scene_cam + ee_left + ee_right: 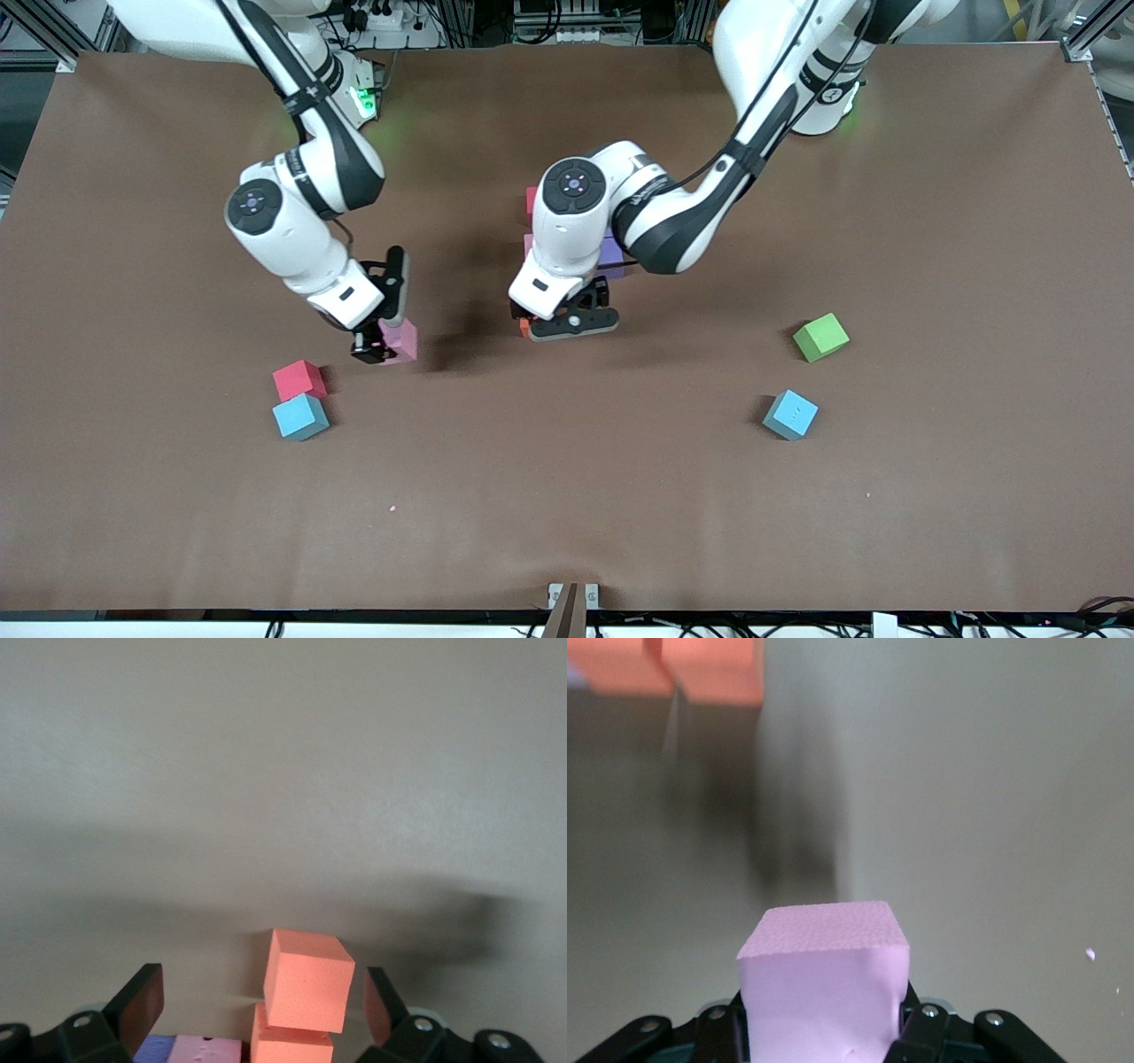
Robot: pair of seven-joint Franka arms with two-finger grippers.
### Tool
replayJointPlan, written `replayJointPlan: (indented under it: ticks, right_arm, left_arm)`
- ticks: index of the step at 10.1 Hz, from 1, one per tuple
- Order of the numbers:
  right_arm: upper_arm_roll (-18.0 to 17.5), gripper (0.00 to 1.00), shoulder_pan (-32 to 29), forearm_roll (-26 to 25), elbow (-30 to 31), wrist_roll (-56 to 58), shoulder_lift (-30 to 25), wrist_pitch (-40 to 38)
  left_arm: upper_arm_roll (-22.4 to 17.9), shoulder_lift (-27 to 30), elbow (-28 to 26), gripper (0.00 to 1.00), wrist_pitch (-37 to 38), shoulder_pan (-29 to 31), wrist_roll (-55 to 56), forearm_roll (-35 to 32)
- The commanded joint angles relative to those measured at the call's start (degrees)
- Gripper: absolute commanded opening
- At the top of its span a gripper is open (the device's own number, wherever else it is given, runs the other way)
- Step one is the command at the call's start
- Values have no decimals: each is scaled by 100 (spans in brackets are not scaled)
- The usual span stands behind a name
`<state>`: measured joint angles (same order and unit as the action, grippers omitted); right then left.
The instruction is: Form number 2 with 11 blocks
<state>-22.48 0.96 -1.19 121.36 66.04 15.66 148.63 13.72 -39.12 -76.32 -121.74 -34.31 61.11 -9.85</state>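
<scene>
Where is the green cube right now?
In the front view the green cube sits alone on the table toward the left arm's end, with a light blue cube nearer the camera.

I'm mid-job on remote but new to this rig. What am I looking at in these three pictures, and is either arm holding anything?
Two white robot arms work at a brown table. The big picture comes from a high camera facing them; the two small ones come from cameras on each arm's wrist.

The right tool is shut on a pink cube, seen close up in its wrist view. The left tool is open and empty, its fingers well above an orange cube at the half-built digit, partly hidden under that arm.

Loose on the table: a red cube beside a blue cube, another blue cube and a green cube.
</scene>
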Motion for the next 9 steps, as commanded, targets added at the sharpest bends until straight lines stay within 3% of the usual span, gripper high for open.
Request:
replayJointPlan:
  ticks: [1,4,9]
  right_arm:
    - [-37,28,456,49,-402,-1192,190,-98]
    - [-29,28,1053,-21,-849,-2682,427,-334]
    - [85,28,2063,-162,-1992,-2579,936,-898]
  left_arm:
    - [17,526,-128,100,526,256,-99,124]
    - [25,958,-137,100,1081,880,-791,298]
    - [25,1345,-164,100,1617,1873,-2135,440]
